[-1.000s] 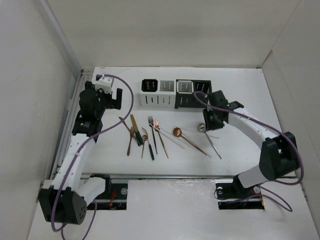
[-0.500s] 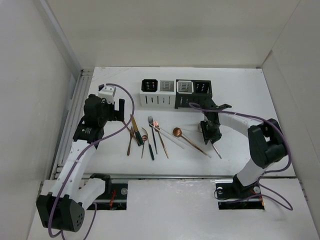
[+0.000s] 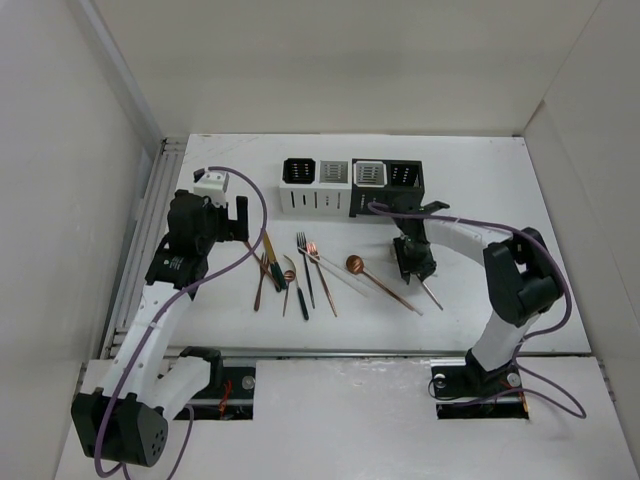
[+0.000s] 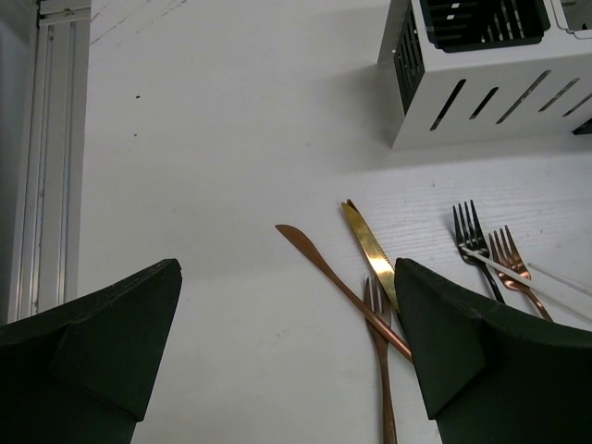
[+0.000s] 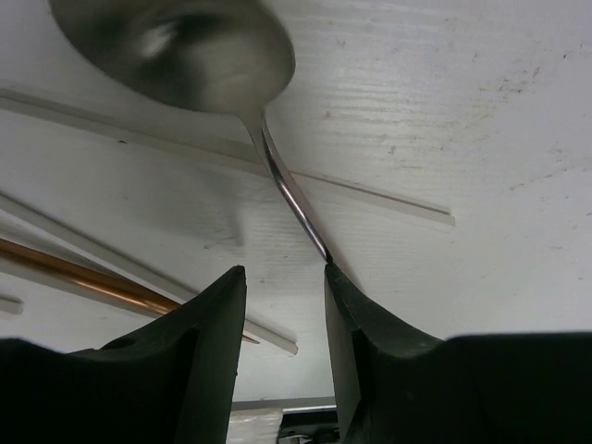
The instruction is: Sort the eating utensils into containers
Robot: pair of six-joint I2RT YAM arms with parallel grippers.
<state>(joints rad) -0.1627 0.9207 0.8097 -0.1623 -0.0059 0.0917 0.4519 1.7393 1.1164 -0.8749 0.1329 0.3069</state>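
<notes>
The eating utensils lie spread on the white table in front of the containers [image 3: 312, 200], a row of four slotted caddies. My left gripper [image 3: 238, 216] hangs wide open just left of the pile. In the left wrist view that gripper [image 4: 287, 277] holds nothing, with a copper knife [image 4: 324, 266], a gold knife [image 4: 370, 245] and a copper fork [image 4: 382, 379] beside its right finger. My right gripper [image 3: 412, 262] stands low over a silver spoon [image 5: 176, 46]. It [image 5: 283, 273] is open, and the spoon's handle [image 5: 291, 203] runs to the tip of the right finger, not between the jaws.
A copper spoon [image 3: 354, 264] and white sticks [image 5: 370, 194] lie close to the right gripper. Black and copper forks [image 4: 474, 231] sit right of the left gripper. A metal rail [image 4: 51, 139] borders the table's left edge, and walls enclose the table.
The right gripper has dropped down onto the silver spoon and its jaws have widened a little. The left arm lowered toward the pile, then held still.
</notes>
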